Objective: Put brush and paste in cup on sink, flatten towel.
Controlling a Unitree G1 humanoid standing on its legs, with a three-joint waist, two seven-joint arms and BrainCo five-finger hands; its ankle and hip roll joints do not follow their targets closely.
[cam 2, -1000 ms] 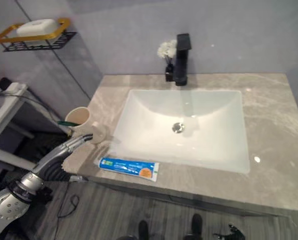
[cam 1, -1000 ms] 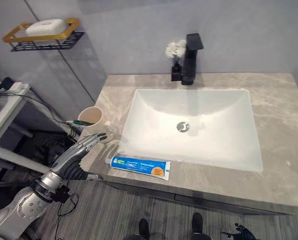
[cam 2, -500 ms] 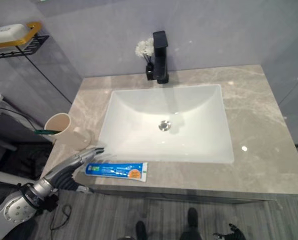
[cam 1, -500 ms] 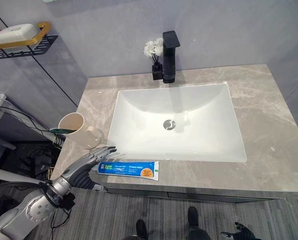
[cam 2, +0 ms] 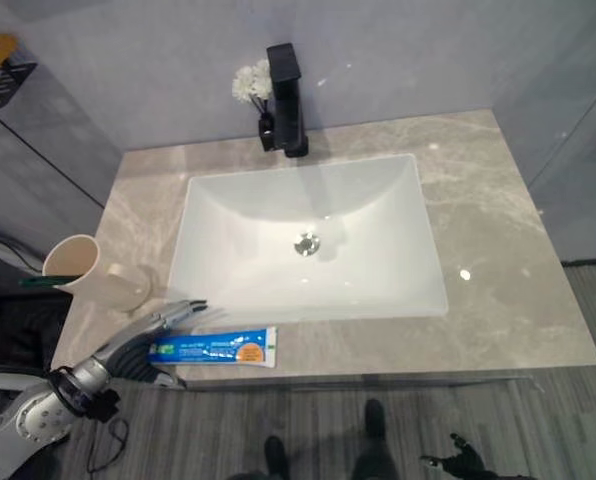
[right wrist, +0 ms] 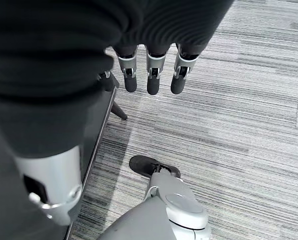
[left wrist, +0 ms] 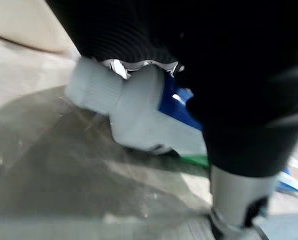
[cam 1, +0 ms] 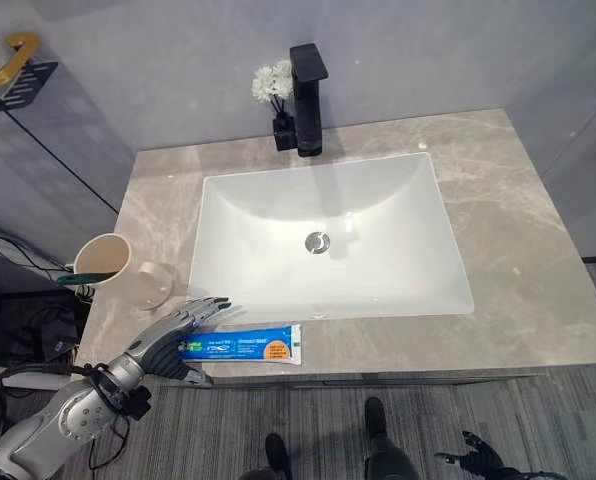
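— While the left arm reaches in from the near left, where does its hand sit?
— In the left eye view the left hand lies low over the near left edge of the marble counter, fingers stretched almost straight, their tips beside the middle of the blue toothpaste tube. The tube lies flat along the near edge, just before the white basin.
— And the cup?
— In the right eye view the beige cup stands tilted at the counter's far left edge, a green toothbrush poking out of its mouth.
— Closer in?
— In the left wrist view the tube's white cap lies on the marble just past the hand's dark cover; the fingers hold nothing.
— The other hand?
— In the right wrist view the right hand hangs over the striped grey floor, fingers relaxed and empty.
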